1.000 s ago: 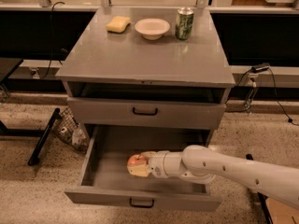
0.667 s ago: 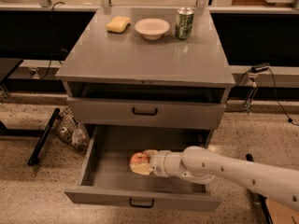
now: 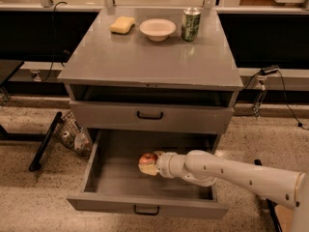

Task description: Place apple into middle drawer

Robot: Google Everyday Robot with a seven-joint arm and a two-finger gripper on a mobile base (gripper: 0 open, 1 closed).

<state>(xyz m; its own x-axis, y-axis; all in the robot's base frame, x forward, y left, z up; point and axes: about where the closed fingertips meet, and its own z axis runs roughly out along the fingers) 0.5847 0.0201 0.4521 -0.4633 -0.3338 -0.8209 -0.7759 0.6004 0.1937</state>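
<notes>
The apple [image 3: 147, 159], red-orange with a yellowish patch, sits between the fingers of my gripper [image 3: 147, 165] inside the open middle drawer [image 3: 116, 175]. The gripper is opening around the apple, which is at or just above the drawer floor, near the middle of the tray. My white arm [image 3: 231, 170] reaches in from the right, over the drawer's right side. The drawer is pulled far out, with its black bar handle [image 3: 146, 210] at the front.
The higher drawer front [image 3: 193, 119] is shut above. On the cabinet top stand a yellow sponge [image 3: 122, 24], a white bowl [image 3: 157, 29] and a green can [image 3: 190, 24]. A wire basket [image 3: 72, 135] and a black bar [image 3: 44, 143] lie on the floor at left.
The gripper with the apple has shifted slightly to the right and a little farther into the drawer. Nothing else moved.
</notes>
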